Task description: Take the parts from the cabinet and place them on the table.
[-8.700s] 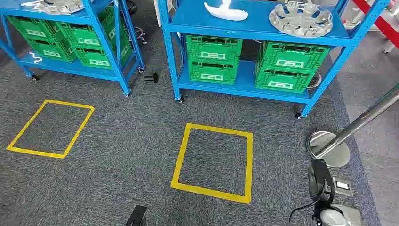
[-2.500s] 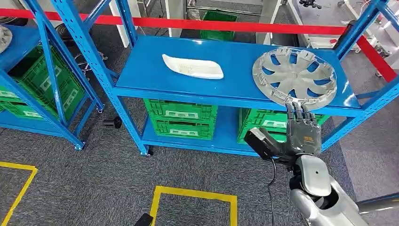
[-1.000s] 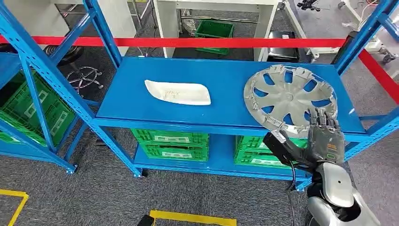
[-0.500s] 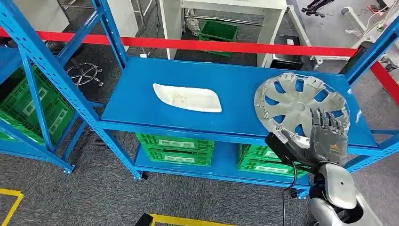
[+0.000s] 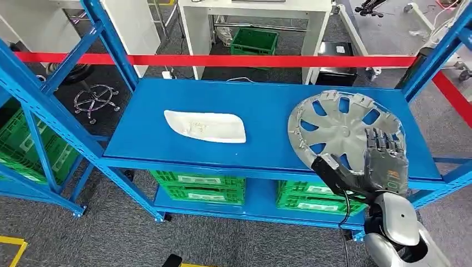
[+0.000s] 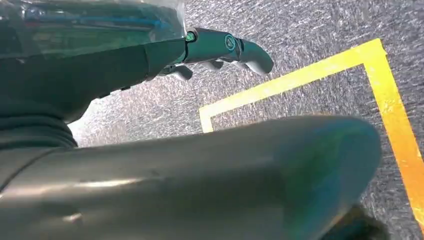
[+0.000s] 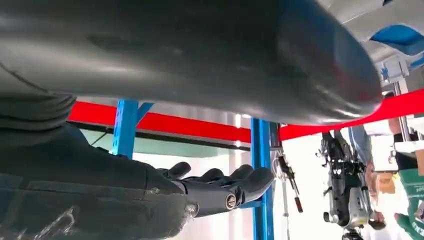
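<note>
Hardly moved in view over the half second past: right hand (image 5: 385, 161), dark fingers (image 5: 382, 140) spread and straight, now overlapping the near right part of the round silver plastic hubcap (image 5: 345, 129), holding nothing; contact with the rim not possible to tell. Flat on the blue metal cabinet shelf (image 5: 267, 105), near its right end, lies that hubcap, its near rim just beside the shelf's front edge. Left of it, well apart, lies the long white curved plastic trim part (image 5: 205, 125), long axis along the shelf, narrow end toward the left. Bare blue surface between the two parts and behind them. Beyond the back edge, a red horizontal bar (image 5: 222, 59). Below the shelf, green plastic crates (image 5: 197, 186). In the left wrist view, left hand (image 6: 227, 50), fingers slightly curled, empty, above grey carpet with yellow tape lines (image 6: 295, 80).
</note>
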Available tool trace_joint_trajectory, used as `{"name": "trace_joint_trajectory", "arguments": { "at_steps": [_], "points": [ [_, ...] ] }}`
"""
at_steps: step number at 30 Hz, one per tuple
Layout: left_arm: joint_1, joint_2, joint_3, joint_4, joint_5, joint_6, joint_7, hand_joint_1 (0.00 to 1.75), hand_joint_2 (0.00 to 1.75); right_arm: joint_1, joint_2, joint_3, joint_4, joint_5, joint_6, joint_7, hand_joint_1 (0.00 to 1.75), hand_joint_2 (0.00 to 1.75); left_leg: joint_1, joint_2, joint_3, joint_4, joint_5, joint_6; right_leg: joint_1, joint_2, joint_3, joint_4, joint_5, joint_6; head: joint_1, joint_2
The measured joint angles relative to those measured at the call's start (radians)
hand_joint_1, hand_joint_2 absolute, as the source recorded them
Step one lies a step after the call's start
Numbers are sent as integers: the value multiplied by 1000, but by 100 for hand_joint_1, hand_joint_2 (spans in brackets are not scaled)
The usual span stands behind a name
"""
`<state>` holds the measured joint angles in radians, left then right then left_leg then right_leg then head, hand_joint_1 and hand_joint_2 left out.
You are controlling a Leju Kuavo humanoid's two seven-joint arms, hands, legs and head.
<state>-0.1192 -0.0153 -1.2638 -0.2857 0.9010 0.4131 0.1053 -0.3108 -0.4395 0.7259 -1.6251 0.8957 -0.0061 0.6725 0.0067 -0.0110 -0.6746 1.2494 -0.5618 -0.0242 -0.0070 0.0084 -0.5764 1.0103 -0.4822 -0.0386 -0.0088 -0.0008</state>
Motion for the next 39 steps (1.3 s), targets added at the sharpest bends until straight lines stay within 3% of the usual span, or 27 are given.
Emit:
{"name": "trace_joint_trajectory", "arguments": {
  "at_steps": [2,4,6,7,8,9,10,12,13,14,15,17,19,20,22,24,25,26,27,33,35,37,39],
  "points": [
    [-1,0,0,0,0,0,0,0,0,0,0,0,0,0,0,0,0,0,-1,0,54,-165,121,11,0,0,27,1,-18,4,-3,0],
    [-1,1,0,0,0,0,0,0,0,-1,0,2,0,0,-2,0,0,0,-10,-1,80,-201,119,27,3,2,32,0,-26,15,2,0],
    [-3,1,0,0,0,-1,0,0,0,3,0,0,0,0,-3,0,0,0,-13,0,80,-214,98,39,2,0,23,-2,-26,25,-4,0],
    [-3,1,0,0,0,-1,0,0,0,3,0,0,0,0,-3,0,0,0,-11,1,85,-227,93,45,4,-2,24,-4,-28,29,-3,0],
    [-3,-1,0,0,0,0,0,0,0,4,-1,-3,-4,0,-3,0,0,0,1,2,95,-242,93,47,4,-3,24,0,-38,36,-4,0],
    [-4,0,0,0,0,0,0,0,0,1,-1,-4,-5,0,-4,0,0,0,1,1,101,-247,92,48,4,-3,13,29,-46,42,2,0],
    [-5,1,1,1,0,0,0,0,0,-3,-1,-4,-5,0,-4,0,0,0,1,1,104,-247,88,54,2,-3,-21,89,-69,46,6,0],
    [-5,0,1,1,0,-1,0,0,0,1,-1,-3,-5,-2,-3,0,0,0,1,0,110,-246,79,57,-3,-3,-120,246,-122,54,10,0],
    [-3,0,1,1,0,-1,0,0,0,5,-1,-3,-5,-5,-3,0,0,0,1,0,115,-245,74,56,-5,-3,-163,301,-124,57,11,0],
    [-2,0,1,1,0,-1,0,0,0,7,-1,-3,-5,-6,-3,0,0,0,1,0,121,-245,68,54,-6,-3,-177,303,-102,59,12,0],
    [-1,0,1,1,0,-1,0,0,0,7,-1,-3,-5,-7,-3,0,0,0,1,0,132,-244,60,51,-8,-3,-168,257,-52,59,13,0],
    [-2,-1,1,1,0,-1,0,0,0,7,-1,-3,-5,-9,-3,0,0,0,3,-1,156,-242,42,43,-10,-6,-106,96,62,57,13,0],
    [-6,0,1,1,0,-1,0,0,0,6,-1,-1,-5,-13,-5,0,0,0,-3,-1,155,-236,25,28,-4,-5,-72,28,54,48,20,0],
    [-6,0,1,1,0,-1,0,0,0,5,-2,-1,-5,-14,-5,0,0,0,-3,-1,157,-238,24,24,-3,-5,-70,25,40,35,21,0],
    [-4,-1,1,1,0,0,1,0,0,9,-1,-1,-5,-19,-8,0,0,0,-1,1,165,-245,22,16,-1,-2,-71,25,34,24,15,0],
    [-5,0,2,1,0,1,0,0,0,9,-1,-1,-5,-25,-11,0,0,0,-1,1,165,-229,3,4,-7,-3,-56,16,30,15,13,0],
    [-6,0,3,1,2,1,-3,0,0,7,-1,0,-4,-32,-12,0,0,0,-2,-1,163,-233,45,16,-6,-3,-52,19,28,18,8,0],
    [-7,1,3,1,3,0,-5,0,0,8,0,1,-3,-38,-12,0,0,0,-5,-1,166,-232,36,31,-5,-2,-51,17,28,19,9,0],
    [-8,1,3,1,5,0,-7,0,0,11,0,2,-3,-43,-12,0,0,0,-5,-1,166,-233,36,38,-5,-2,-51,17,27,19,5,0],
    [-8,1,8,1,6,0,-12,0,0,14,1,2,10,-95,-27,0,0,0,-2,0,170,-242,35,37,1,-2,-51,17,22,10,2,0],
    [-9,0,14,1,3,1,-12,0,0,14,1,5,25,-137,-38,-3,0,0,1,0,181,-259,20,30,4,-3,-52,19,22,10,1,0],
    [-9,0,17,1,0,1,-11,0,0,14,2,9,35,-170,-52,-8,0,0,4,1,184,-265,16,8,6,-5,-51,20,22,9,2,0],
    [-9,0,19,1,-2,2,-10,0,0,8,8,17,56,-208,-75,-15,0,0,4,1,184,-266,16,7,6,-6,-50,20,22,9,2,0]
  ]
}}
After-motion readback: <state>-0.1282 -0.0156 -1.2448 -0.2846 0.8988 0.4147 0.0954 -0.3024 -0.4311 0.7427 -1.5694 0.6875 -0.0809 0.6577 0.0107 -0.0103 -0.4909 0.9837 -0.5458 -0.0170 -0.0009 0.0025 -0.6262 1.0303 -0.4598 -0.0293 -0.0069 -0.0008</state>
